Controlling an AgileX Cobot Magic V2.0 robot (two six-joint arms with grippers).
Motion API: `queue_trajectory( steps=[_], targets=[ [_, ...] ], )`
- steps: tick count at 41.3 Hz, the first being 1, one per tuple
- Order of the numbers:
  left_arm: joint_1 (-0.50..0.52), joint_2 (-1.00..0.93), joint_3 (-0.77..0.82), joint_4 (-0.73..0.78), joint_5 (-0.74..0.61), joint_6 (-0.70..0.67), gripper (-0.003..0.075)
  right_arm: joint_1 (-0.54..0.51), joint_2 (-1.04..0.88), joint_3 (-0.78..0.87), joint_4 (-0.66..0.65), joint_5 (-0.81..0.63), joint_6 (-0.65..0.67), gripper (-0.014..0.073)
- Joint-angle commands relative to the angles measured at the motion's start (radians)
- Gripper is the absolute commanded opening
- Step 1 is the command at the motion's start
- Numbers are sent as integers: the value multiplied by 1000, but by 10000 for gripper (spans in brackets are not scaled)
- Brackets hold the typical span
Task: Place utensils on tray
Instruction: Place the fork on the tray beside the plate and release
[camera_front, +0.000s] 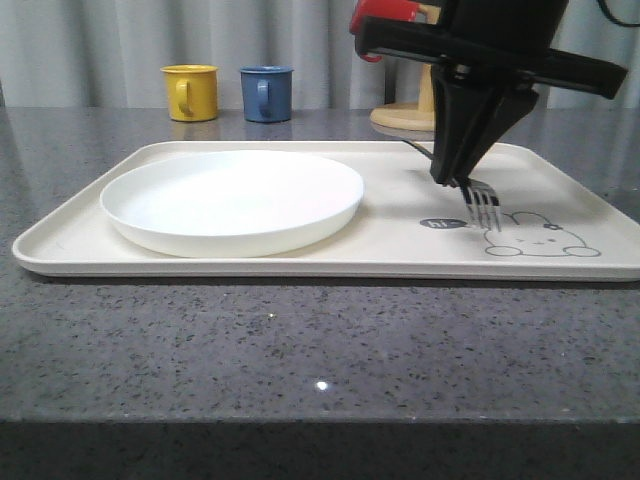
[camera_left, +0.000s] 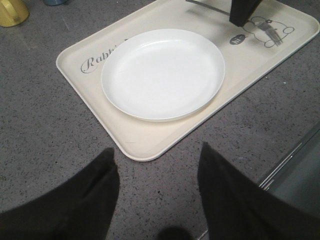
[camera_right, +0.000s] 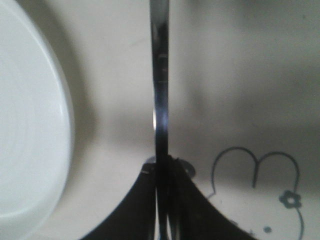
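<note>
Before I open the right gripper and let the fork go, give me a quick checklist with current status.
1. Right gripper shut on the fork: ok, the fingers pinch it in the right wrist view.
2. Fork over the tray: ok, tines by the rabbit drawing.
3. Fork clear of the plate: ok, plate sits apart on the tray's left half.
4. Tines touching the tray: cannot tell.
5. Left gripper out of the way: ok, open, off the tray's near edge.
6. Mugs clear: ok, behind the tray.
</note>
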Motion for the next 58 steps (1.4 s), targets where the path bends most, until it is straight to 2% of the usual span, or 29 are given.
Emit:
queue_trajectory(
  steps=[1,12,24,31,39,45,50,58],
  targets=[
    [-8,1,-23,-8,-73,-11,355,7,-25,-30,8,-84,26,-8],
    [-8,1,-23,-8,-73,-11,355,7,26,-29,15,-93,55,-1],
    [-8,1,-23,-8,-73,-11,355,7,26,-29,13,-95,67,210],
    [-8,1,-23,-8,-73,-11,355,7,-17,-29,12,-102,66,230],
    [-8,1,-23,-8,-73,-11,355,7,-139,-29,-103,-44,7,230],
    [-8,1,-23,-8,-73,-11,355,2,-255,-26,-264,53,-31,230],
    [-8,1,-23,-8,-73,-11,355,-41,-331,-15,-350,109,-34,230],
    [-8,1,-23,-8,-73,-11,355,-208,-382,42,-287,168,-175,230]
  ],
)
